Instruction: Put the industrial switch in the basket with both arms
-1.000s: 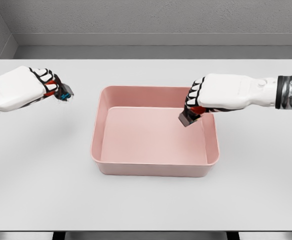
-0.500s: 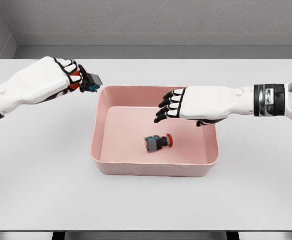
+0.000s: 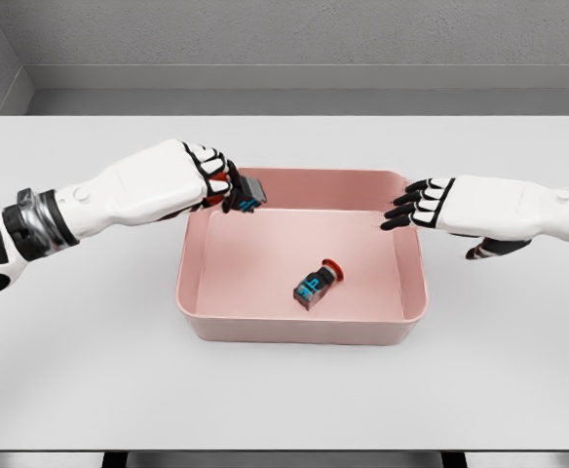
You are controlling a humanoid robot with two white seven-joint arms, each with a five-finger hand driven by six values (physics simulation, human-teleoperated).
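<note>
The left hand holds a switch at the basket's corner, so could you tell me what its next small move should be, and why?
Probably release. The left hand grips a switch just over the basket's far-left corner, inside the rim, while another switch already lies inside and the right hand is open, empty.

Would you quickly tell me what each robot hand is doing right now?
Left robot hand: closed on a switch over the basket.
Right robot hand: open, holding nothing.

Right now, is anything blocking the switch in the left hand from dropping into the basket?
Nothing visible. The left hand holds its switch over the pink basket's back-left rim; the other switch lies mid-floor, and the right hand is open at the right rim.
</note>
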